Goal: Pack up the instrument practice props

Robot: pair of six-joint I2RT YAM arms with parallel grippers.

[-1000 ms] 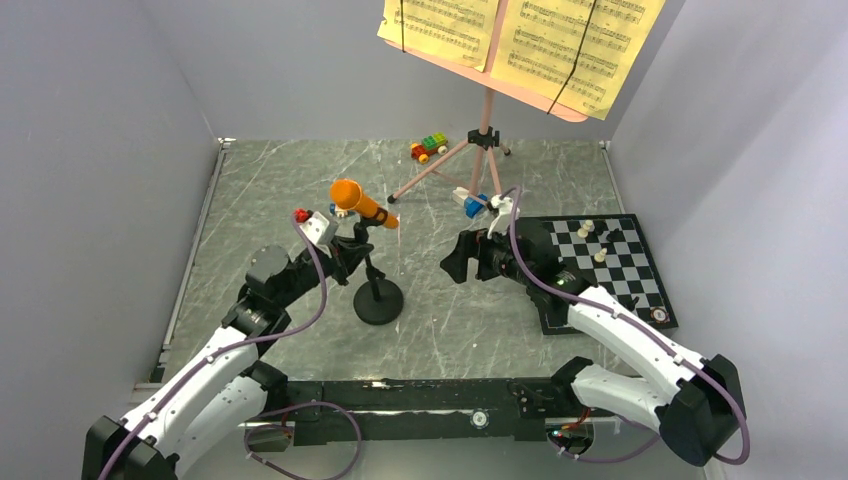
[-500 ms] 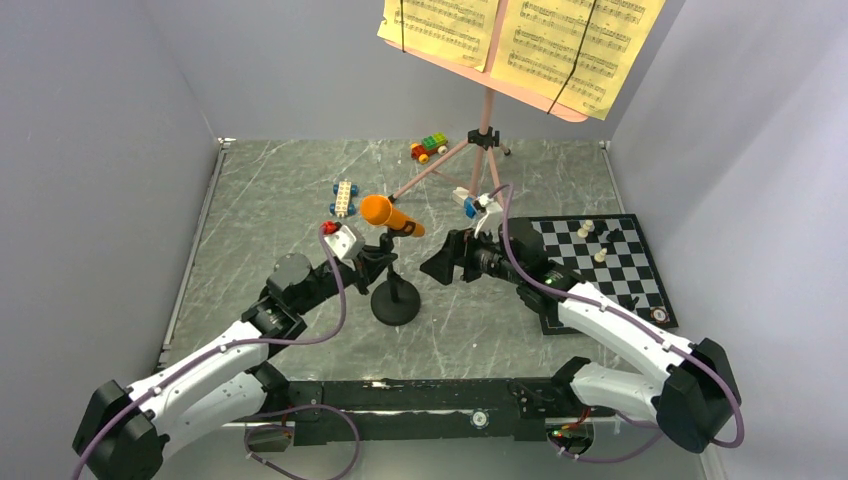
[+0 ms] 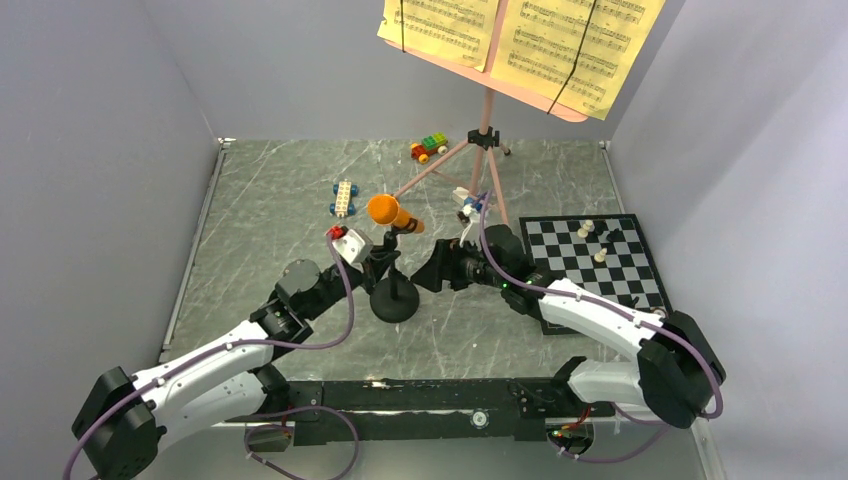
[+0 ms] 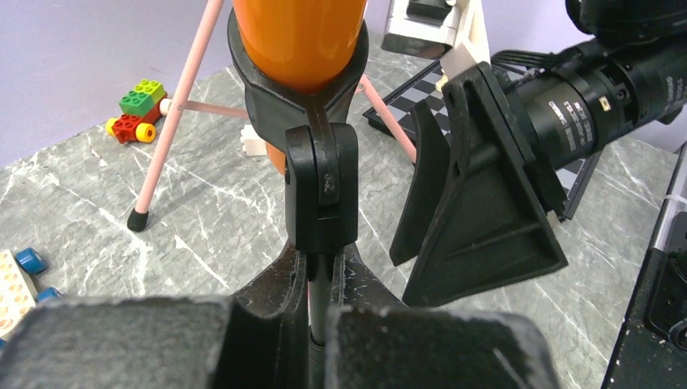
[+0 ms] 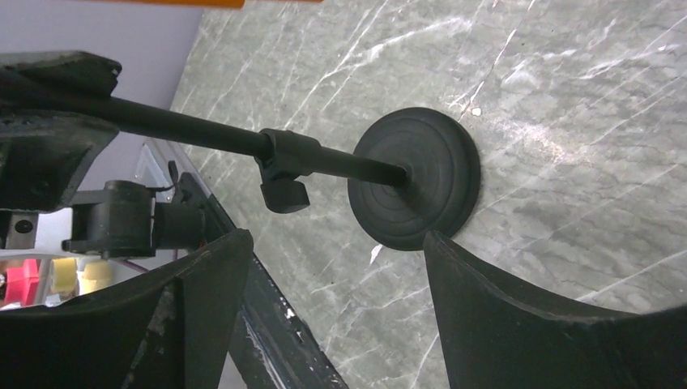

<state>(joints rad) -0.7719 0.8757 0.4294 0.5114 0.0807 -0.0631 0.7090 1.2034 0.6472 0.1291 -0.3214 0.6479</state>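
Shifted since a sec ago: small black round-based mic stand (image 3: pixel 394 300), w/ orange toy microphone (image 3: pixel 390 212) in its top clip, now sits further right, approx mid grey marbled counter (image 3: pixel 270 200); right arm has swung left toward it.

Left pincer (image 4: pixel 317 285) is clamped tight on the stand's thin pole, just below the clip joint, coming in from the stand's left.

Right pincer (image 5: pixel 332 267) gapes wide, holding nothing. It sits just right of the pole, and in the right wrist view the disc base lies ahead betw. its two fingers, apart from both.

Stand: upright, base flat on counter, long axis vertical. Mic: tilted across the top, long axis roughly left-right, round head to the left, handle to the right.

Behind: tall pink tripod music stand (image 3: pixel 487 130) carrying yellow sheet-music pages (image 3: pixel 520 35). Black-and-white chessboard (image 3: pixel 600 265) off to the right.
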